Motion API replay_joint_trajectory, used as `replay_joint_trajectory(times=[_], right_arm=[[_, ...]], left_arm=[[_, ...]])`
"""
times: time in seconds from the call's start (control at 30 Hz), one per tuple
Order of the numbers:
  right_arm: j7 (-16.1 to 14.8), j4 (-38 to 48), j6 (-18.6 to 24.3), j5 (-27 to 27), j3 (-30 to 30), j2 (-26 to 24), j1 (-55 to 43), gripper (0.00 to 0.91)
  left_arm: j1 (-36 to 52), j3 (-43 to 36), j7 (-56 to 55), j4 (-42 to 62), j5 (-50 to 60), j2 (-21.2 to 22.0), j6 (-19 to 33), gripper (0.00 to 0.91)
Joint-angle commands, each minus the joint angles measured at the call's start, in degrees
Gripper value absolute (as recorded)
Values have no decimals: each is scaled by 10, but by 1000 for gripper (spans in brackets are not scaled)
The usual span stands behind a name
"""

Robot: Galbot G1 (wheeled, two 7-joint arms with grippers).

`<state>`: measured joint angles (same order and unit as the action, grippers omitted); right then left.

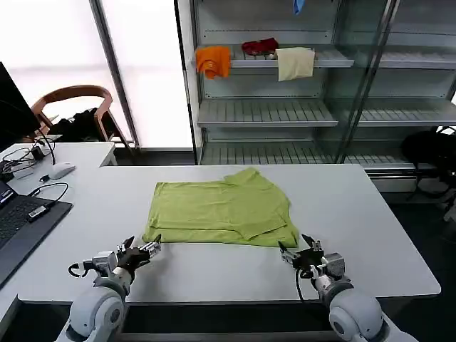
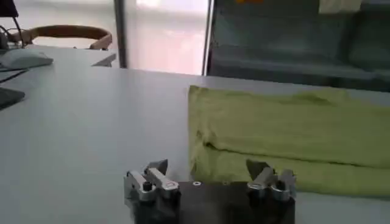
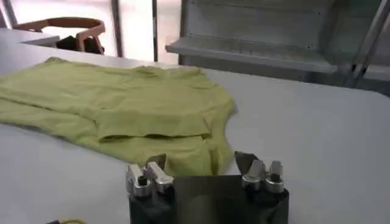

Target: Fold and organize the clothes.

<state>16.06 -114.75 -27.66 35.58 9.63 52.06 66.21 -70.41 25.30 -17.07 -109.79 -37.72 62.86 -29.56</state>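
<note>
Your work surface is a pale grey counter (image 1: 356, 214), bare around the garment. Beside its left edge stands a second desk carrying a laptop (image 1: 18, 221), a computer mouse (image 1: 61, 170) and loose cables. Behind that desk stands a wooden chair (image 1: 75, 96) against a bright window. Beyond the counter's far edge stands a glass-fronted shelving unit (image 1: 285, 114); its upper shelf holds an orange cloth (image 1: 214, 60), a dark red item (image 1: 260, 47) and a cream cloth (image 1: 295, 63) draped over the shelf lip.

The lime yellow-green T-shirt (image 1: 222, 214) lies flat at the counter's middle, partly folded, with layered edges showing along its near side and a sleeve doubled over toward the right.

Your left pincer (image 1: 142, 249) rests low at the counter's near edge, just beside the shirt's near left corner, its jaws spread and holding nothing. Your right pincer (image 1: 298, 251) sits likewise at the near edge, just beside the shirt's near right corner, jaws apart and empty.
</note>
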Motion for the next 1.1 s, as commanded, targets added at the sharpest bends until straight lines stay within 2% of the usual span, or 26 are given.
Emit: replay_joint_trajectory(times=[0.03, 0.07, 0.1, 0.13, 0.2, 0.23, 0.27, 0.33, 0.47, 0.83, 1.1], right_arm=[[-2, 11, 2, 0, -2, 1, 1, 514], [-3, 12, 3, -1, -2, 1, 0, 494], [-4, 12, 3, -1, -2, 1, 0, 453], [-5, 13, 3, -1, -2, 0, 0, 363], [-9, 14, 3, -2, -3, 0, -1, 322], [-10, 14, 3, -2, -3, 0, -1, 262], [-12, 15, 3, -1, -3, 0, -1, 262], [-12, 16, 4, -2, -4, 0, -2, 111], [-11, 10, 9, -2, -1, -2, -3, 0], [-13, -24, 2, 4, 13, -17, 4, 0], [-4, -86, -33, 38, 34, -62, 51, 0]], left_arm=[[2, -1, 7, 20, -4, 0, 4, 443], [2, -1, 8, 21, -3, 0, 5, 403], [2, -2, 8, 22, -3, 0, 5, 302], [2, -2, 8, 22, -3, 0, 5, 242], [2, -2, 10, 23, -3, 0, 6, 202], [3, -2, 10, 24, -3, 0, 6, 171], [3, -2, 10, 24, -3, 0, 6, 171], [2, -3, 11, 24, -3, 0, 7, 20], [0, -3, 19, 21, 0, -4, 10, 20], [-10, 0, -5, -28, -1, -19, 5, 0], [-87, 14, -72, -120, -1, -29, -21, 0]])
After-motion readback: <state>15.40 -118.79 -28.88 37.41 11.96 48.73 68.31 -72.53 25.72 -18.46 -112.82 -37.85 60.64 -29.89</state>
